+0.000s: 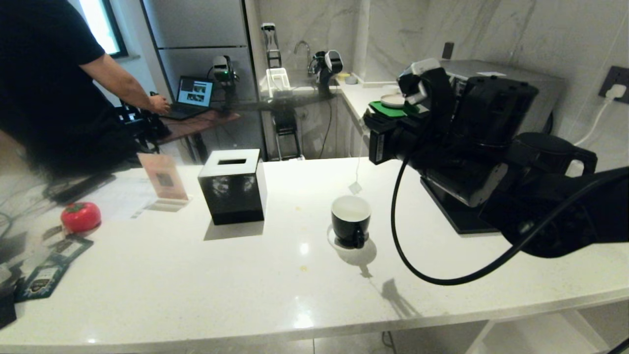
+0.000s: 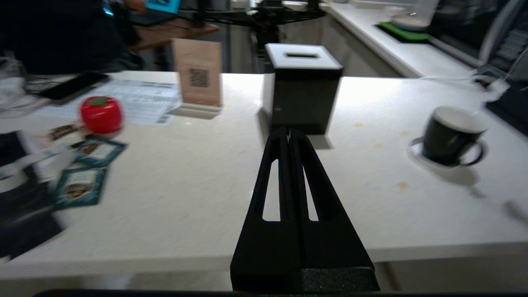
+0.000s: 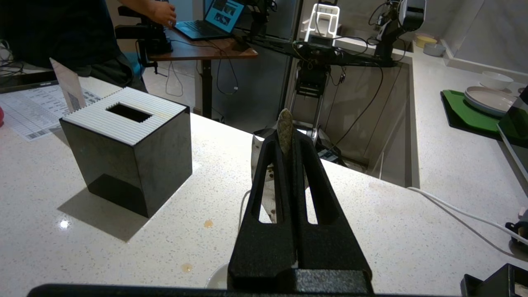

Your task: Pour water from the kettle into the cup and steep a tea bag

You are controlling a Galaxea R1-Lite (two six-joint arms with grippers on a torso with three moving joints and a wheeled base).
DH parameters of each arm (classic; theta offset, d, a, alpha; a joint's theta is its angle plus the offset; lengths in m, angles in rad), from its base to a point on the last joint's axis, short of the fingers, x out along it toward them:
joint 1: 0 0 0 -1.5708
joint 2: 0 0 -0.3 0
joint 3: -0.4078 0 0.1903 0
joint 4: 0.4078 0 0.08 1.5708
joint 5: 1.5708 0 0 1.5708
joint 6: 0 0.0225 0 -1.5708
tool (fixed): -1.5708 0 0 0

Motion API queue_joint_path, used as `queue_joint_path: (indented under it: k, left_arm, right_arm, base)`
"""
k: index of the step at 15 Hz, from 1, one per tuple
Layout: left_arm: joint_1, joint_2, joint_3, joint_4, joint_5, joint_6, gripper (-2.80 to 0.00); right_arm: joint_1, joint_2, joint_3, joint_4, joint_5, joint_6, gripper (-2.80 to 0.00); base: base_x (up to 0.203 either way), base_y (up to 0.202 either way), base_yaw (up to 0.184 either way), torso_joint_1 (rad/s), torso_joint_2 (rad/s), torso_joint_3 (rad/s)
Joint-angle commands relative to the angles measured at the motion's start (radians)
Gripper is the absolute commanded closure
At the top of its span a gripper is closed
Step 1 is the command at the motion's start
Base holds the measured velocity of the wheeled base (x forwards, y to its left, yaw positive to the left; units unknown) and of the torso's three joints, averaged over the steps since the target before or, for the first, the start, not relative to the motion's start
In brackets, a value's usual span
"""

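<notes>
The black cup (image 1: 351, 220) with a white inside stands on the white counter (image 1: 275, 285); I cannot make out water in it. Just above its far rim the tea bag's pale tag hangs on a thin string. My right gripper (image 1: 369, 123) is shut on the greenish tea bag itself, the cup's rim (image 3: 216, 281) below. The black kettle (image 1: 560, 150) is mostly hidden behind my right arm. My left gripper (image 2: 288, 134) is shut and empty over the counter's near edge, left of the cup (image 2: 451, 134).
A black tissue box (image 1: 233, 184) stands left of the cup, with a card stand (image 1: 164, 179) beyond it. A red tomato-shaped object (image 1: 80, 216) and teal packets (image 1: 49, 270) lie far left. A person (image 1: 44, 83) works at a laptop. A white cable (image 3: 453, 210) crosses the right side.
</notes>
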Motion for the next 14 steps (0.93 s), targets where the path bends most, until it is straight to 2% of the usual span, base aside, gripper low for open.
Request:
queue_joint_path:
  k: [1,4,7,9,10,12,14]
  left_arm:
    - [-0.001,0.182,-0.057,-0.029,-0.02,-0.034,0.0]
    - [-0.017,0.351,-0.122,-0.117,-0.071,-0.101,0.0]
    - [-0.077,0.482,-0.188,-0.13,-0.085,-0.131,0.0]
    - [-0.165,0.545,-0.209,-0.133,-0.088,-0.146,0.0]
    - [-0.216,0.568,-0.225,-0.133,-0.087,-0.173,0.0]
    - [-0.292,0.639,-0.268,-0.133,-0.087,-0.268,0.0]
    - [-0.336,0.705,-0.291,-0.135,-0.088,-0.32,0.0]
  right_arm:
    - [0.0,0.001,0.0,-0.005,0.0,-0.001,0.0]
    - [0.0,0.002,0.0,-0.005,-0.002,-0.001,0.0]
    - [0.0,0.005,-0.002,-0.005,-0.012,-0.001,0.0]
    - [0.0,0.005,-0.002,-0.003,-0.012,-0.001,0.0]
    - [0.0,0.005,-0.002,-0.002,-0.012,-0.001,0.0]
    - [0.0,0.006,-0.011,0.0,-0.013,-0.003,0.0]
    - [0.0,0.017,-0.03,0.002,-0.02,-0.01,0.0]
  base:
    - [0.0,0.0,0.0,0.0,0.0,0.0]
    - [0.0,0.0,0.0,0.0,0.0,0.0]
    - [0.0,0.0,0.0,0.0,0.0,0.0]
    - [0.0,0.0,0.0,0.0,0.0,0.0]
    - [0.0,0.0,0.0,0.0,0.0,0.0]
    - [0.0,0.0,0.0,0.0,0.0,0.0]
    - [0.0,0.0,0.0,0.0,0.0,0.0]
